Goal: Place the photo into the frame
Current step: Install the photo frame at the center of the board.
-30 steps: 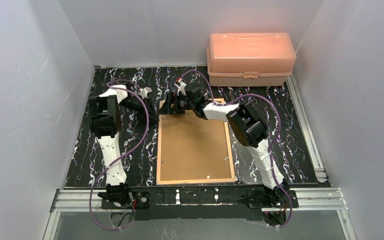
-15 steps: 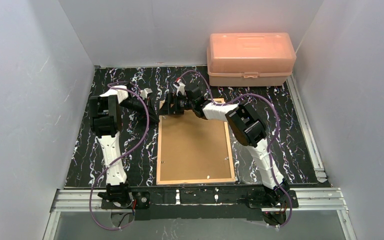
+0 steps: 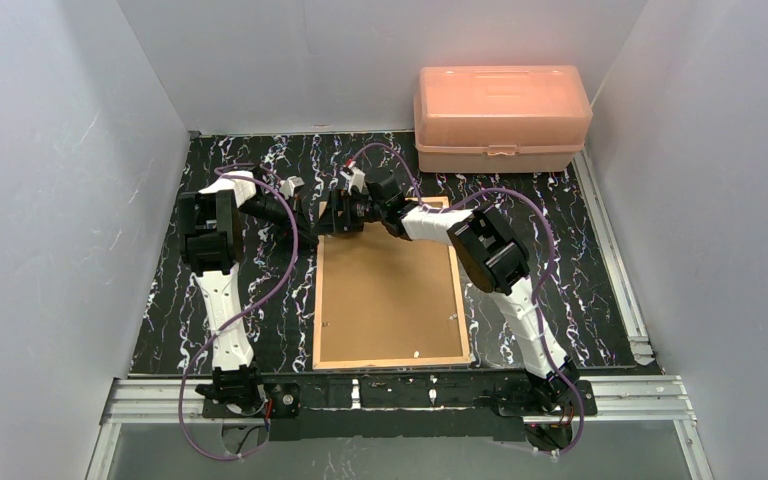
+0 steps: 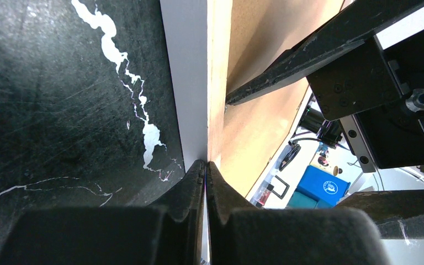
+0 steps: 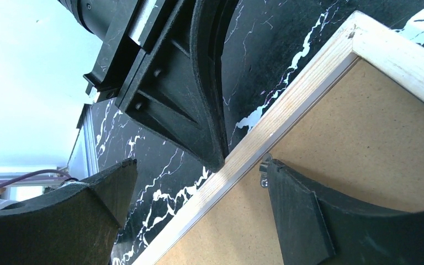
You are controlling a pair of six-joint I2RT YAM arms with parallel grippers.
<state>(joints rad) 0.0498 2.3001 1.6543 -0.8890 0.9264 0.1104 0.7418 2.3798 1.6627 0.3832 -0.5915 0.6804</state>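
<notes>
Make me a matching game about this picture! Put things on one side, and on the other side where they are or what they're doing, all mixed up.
Things:
1. left tool
2. right tool
3. frame
4. orange box

Places or states:
A. wide open
B. far back on the right
C. shut
D. lying flat, wooden back up

Pairs: 1-C, 2-A, 3-D, 4-B
</notes>
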